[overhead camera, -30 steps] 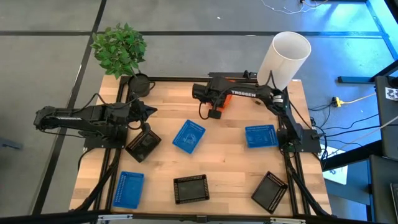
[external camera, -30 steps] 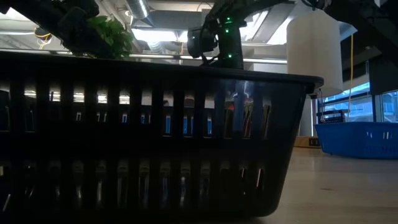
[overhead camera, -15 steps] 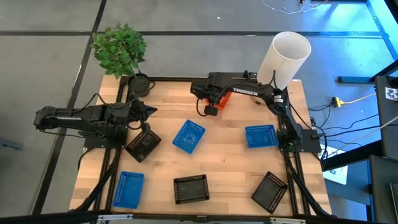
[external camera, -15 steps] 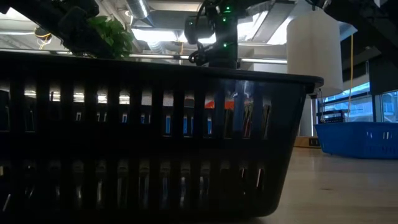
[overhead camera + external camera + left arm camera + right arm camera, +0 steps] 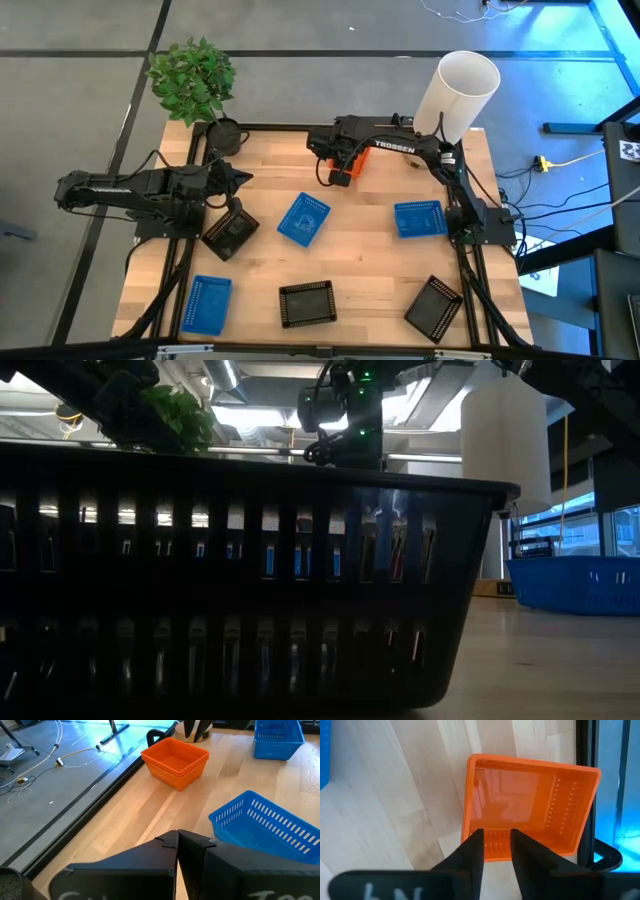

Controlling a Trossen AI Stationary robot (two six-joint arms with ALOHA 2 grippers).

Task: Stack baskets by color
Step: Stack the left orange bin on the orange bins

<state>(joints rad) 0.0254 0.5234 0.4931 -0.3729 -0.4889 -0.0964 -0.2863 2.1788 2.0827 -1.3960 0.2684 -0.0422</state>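
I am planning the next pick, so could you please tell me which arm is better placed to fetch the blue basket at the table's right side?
Right. The right gripper hovers over the orange stack, and that blue basket lies beside the right arm's base. The left gripper rests at the table's left edge by a black basket.

Two dark jointed arms, black cables, white TROSSEN lettering, green indicator lights

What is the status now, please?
Right gripper open above orange basket stack at the table's far edge. Left gripper shut, waiting over a black basket. Blue and black baskets not yet stacked. Nothing in the way.
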